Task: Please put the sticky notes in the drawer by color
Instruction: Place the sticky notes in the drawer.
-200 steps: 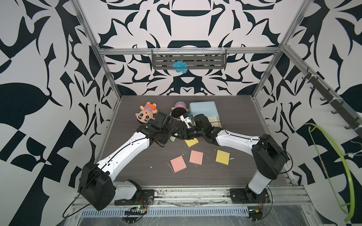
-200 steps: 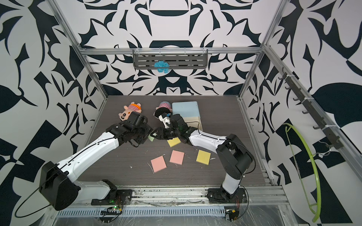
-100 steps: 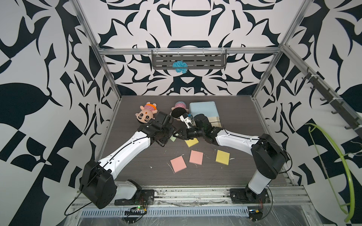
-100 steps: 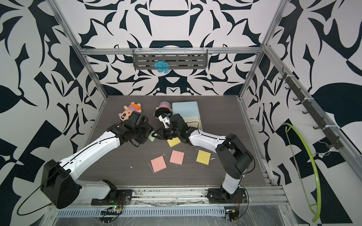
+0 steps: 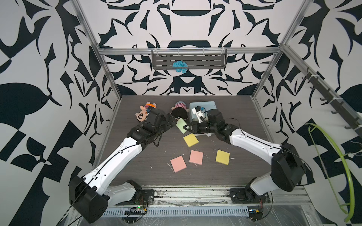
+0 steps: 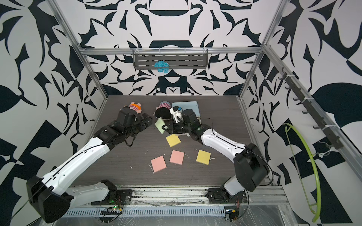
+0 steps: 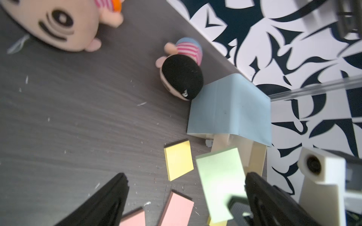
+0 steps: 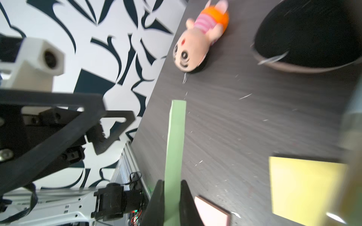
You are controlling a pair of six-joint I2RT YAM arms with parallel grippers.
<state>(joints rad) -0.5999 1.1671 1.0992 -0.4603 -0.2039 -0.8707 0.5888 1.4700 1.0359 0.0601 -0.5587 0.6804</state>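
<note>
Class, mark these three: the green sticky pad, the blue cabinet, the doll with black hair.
green pad (image 5: 180, 125): in a top view, middle of its face.
blue cabinet (image 5: 211, 105): in a top view, bare top panel.
black-haired doll (image 5: 179, 114): in a top view, its black head.

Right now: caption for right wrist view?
Right gripper clamps green sticky pad edge-on above dark table, yellow pad nearby.

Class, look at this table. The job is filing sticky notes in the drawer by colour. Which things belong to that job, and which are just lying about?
Belong to the job:
- green sticky note, gripped by the right pincer
- yellow sticky notes
- pink sticky notes
- drawer

Just lying about:
- plush doll in orange
- black-haired plush doll
- blue tuft
</note>
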